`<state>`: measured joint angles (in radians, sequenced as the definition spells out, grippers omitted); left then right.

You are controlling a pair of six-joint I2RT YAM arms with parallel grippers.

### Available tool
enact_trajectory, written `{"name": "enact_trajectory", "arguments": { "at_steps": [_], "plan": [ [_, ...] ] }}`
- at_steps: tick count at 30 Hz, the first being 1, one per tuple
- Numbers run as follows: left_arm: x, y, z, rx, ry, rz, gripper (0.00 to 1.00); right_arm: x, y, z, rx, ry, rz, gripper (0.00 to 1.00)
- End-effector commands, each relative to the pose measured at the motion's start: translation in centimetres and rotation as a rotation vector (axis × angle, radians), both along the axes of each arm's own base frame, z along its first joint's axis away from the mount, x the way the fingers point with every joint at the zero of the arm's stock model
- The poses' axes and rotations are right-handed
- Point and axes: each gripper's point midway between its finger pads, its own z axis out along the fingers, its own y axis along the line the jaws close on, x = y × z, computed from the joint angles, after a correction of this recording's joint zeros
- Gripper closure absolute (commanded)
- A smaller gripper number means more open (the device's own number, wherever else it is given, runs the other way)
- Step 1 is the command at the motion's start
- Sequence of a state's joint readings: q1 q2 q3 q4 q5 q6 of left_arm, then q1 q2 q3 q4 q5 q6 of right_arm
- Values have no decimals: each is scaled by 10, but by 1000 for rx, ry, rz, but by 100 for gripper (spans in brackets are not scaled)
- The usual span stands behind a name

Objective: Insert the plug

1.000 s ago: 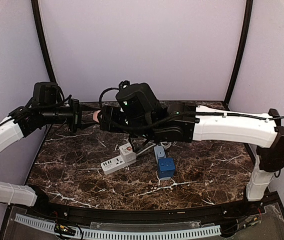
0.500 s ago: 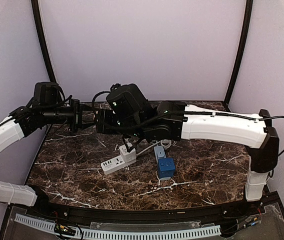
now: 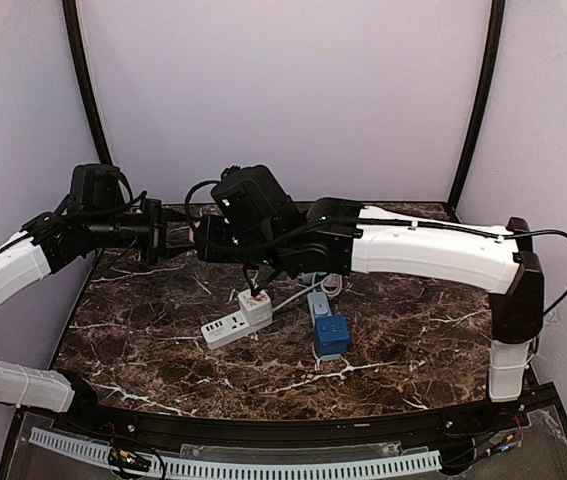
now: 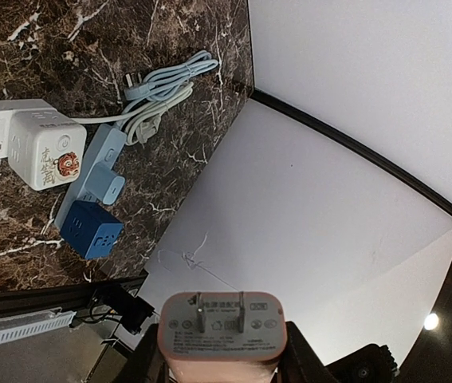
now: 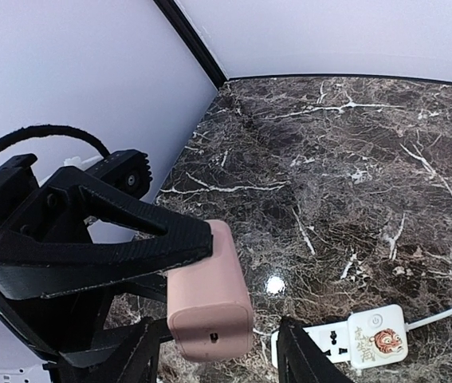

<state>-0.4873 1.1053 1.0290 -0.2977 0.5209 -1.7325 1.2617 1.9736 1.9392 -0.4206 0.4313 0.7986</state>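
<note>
My left gripper [image 3: 168,238] is shut on a pink plug [image 4: 222,327], held up in the air at the back left with its two flat prongs pointing back towards the wrist. In the right wrist view the plug [image 5: 210,307] sticks out from the left gripper's black fingers [image 5: 106,239]. My right gripper [image 5: 219,355] is open, one finger on each side of the plug's free end, with a gap on both sides. The white power strip [image 3: 225,325] lies on the marble table below, with a white cube adapter [image 3: 254,305] plugged into its end.
A light blue power strip [image 3: 318,303] and a blue cube socket [image 3: 331,335] lie right of the white strip. A coiled pale cable [image 4: 162,84] lies behind them. Both arms meet above the dark marble table [image 3: 413,340], between purple walls.
My right arm has swung left towards the left gripper, and its open fingers now straddle the plug. The left arm and the plug have stayed in place.
</note>
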Motion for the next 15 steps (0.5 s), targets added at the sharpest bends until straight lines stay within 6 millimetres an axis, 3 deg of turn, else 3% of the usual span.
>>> {"name": "enact_trajectory", "arguments": {
  "at_steps": [1, 15],
  "plan": [
    [-1, -4, 10, -26, -26, -19, 99, 5, 5, 3, 13, 4, 9, 51],
    [-4, -5, 11, -31, -24, -28, 99, 10, 7, 0, 11, 9, 8, 61]
  ]
}}
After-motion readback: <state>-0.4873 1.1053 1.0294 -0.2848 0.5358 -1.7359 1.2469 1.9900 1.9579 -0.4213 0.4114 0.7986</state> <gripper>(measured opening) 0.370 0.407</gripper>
